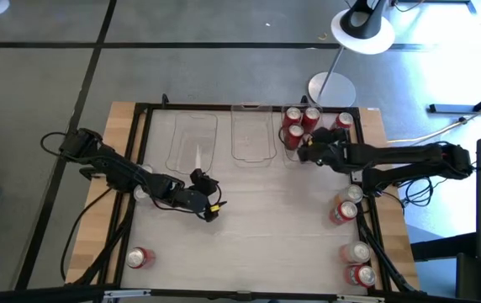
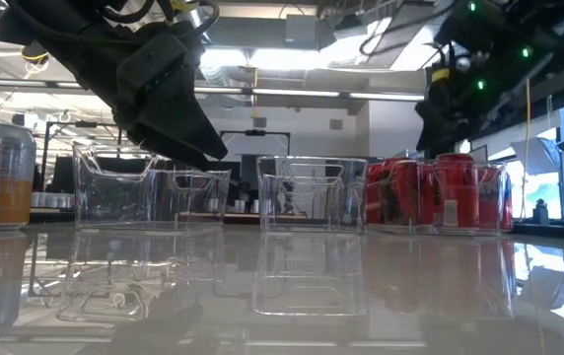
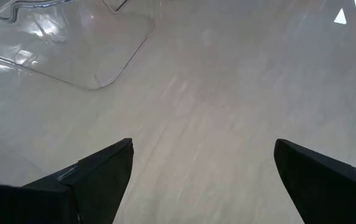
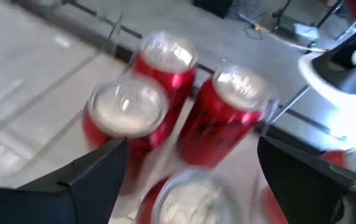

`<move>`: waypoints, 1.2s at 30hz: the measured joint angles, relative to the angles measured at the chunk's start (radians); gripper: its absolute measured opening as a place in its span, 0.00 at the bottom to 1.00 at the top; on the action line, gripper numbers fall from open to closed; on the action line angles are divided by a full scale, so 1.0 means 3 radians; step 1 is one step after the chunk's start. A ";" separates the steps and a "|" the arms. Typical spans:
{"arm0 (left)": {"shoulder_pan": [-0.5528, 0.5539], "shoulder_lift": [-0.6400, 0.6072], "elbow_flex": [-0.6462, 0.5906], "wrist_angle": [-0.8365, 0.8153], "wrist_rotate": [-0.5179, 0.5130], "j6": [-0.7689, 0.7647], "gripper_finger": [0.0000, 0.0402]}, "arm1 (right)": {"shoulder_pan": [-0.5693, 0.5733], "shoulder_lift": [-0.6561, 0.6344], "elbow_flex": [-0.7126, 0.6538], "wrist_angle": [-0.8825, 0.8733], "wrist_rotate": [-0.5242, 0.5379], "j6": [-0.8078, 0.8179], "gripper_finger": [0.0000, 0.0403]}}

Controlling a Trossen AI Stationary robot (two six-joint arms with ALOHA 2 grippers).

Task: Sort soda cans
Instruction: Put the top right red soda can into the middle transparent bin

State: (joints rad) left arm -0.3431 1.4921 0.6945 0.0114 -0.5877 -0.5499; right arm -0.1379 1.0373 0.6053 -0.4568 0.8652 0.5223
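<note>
Right gripper (image 1: 301,151) hanging over right-hand clear rectangular plastic bin (image 2: 438,229) at far table edge, fingers spread wide, gripping nothing — red cylindrical soda cans with silver tops (image 4: 165,62) standing upright, clustered inside, directly beneath it. More red cans (image 1: 346,210) lining right table edge; one standing near front-left corner (image 1: 139,257). Left gripper (image 1: 208,210) hovering over bare pale tabletop (image 3: 228,93), fingers apart, empty — open room toward centre. Two other clear bins (image 1: 192,141) standing empty at far edge.

Red cans, clear bins, pale table

The cans (image 1: 295,126) are red with silver tops (one (image 2: 1,175) at the low view's edge shows orange), the bins (image 1: 192,141) clear, the table (image 1: 266,227) pale with a black frame (image 1: 140,160), both arms (image 1: 409,158) dark.
</note>
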 joint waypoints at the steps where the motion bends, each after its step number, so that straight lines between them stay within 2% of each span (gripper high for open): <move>1: 0.0000 0.0000 0.0000 0.0001 0.0000 0.0000 0.93 | 0.0000 -0.0018 0.0088 -0.0088 0.0023 -0.0017 0.88; 6: 0.0000 0.0000 0.0000 -0.0001 0.0000 0.0000 0.93 | 0.0000 -0.0064 0.0451 -0.0318 0.0013 -0.0028 0.88; 10: 0.0000 0.0000 -0.0001 0.0001 0.0000 0.0000 0.93 | 0.0000 -0.0067 0.0615 -0.0291 -0.0355 -0.0028 0.88; 13: 0.0000 0.0000 -0.0001 0.0001 0.0000 0.0000 0.93 | 0.0000 -0.0067 0.0637 -0.0212 -0.0459 -0.0045 0.88; 16: 0.0000 0.0000 -0.0001 0.0001 0.0000 0.0000 0.93 | -0.0005 -0.0067 0.0637 -0.0209 -0.0461 -0.0229 0.88; 18: 0.0000 0.0000 -0.0001 0.0001 0.0000 0.0000 0.93 | -0.0063 -0.0067 0.0638 -0.0214 -0.0296 -0.0284 0.88; 23: 0.0000 0.0000 -0.0003 0.0002 0.0000 0.0000 0.93 | -0.0530 -0.0067 0.0641 -0.0263 -0.0337 -0.0452 0.88; 30: 0.0000 0.0000 -0.0003 0.0003 0.0000 -0.0013 0.93 | -0.1487 0.0001 0.0774 -0.0577 -0.1085 -0.0584 0.88; 36: 0.0015 0.0000 -0.0003 0.0003 0.0000 -0.0001 0.93 | -0.1940 0.0277 0.1209 -0.1001 -0.1079 -0.0944 0.88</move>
State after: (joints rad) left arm -0.3385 1.4921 0.6937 0.0124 -0.5876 -0.5503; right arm -0.7199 1.1205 0.9681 -0.7572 0.5415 0.2392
